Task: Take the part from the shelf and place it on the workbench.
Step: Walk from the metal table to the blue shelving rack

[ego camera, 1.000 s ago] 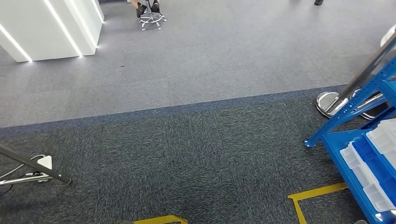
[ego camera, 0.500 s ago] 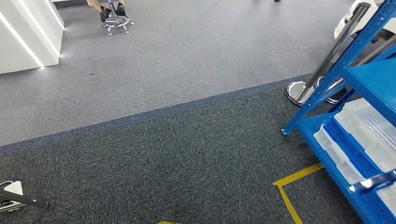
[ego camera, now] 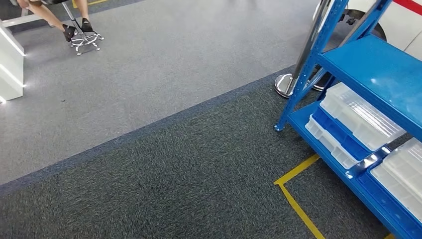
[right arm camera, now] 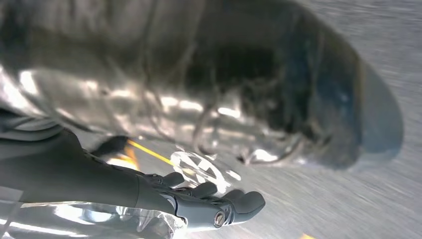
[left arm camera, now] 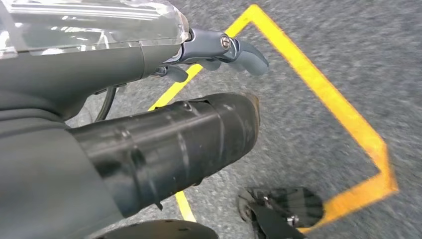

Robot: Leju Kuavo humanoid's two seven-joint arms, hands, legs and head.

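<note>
Beside the robot's body, both arms hang toward the carpet. I read the left hand (left arm camera: 219,50) with fingers (left arm camera: 249,56) curled in and nothing in them. The right hand (right arm camera: 209,204) likewise has its fingers (right arm camera: 246,201) drawn together on nothing. Yellow floor tape (left arm camera: 323,94) lies below the left hand.

Further out, the blue shelf (ego camera: 378,74) stands at the right of the head view, with clear plastic bins (ego camera: 361,117) on its lower tier. I cannot tell which part is wanted.

Risk, in my judgement: a hanging right arm could clip the shelf upright (ego camera: 311,64) on approach. The person on a stool (ego camera: 79,35) sits well apart.
</note>
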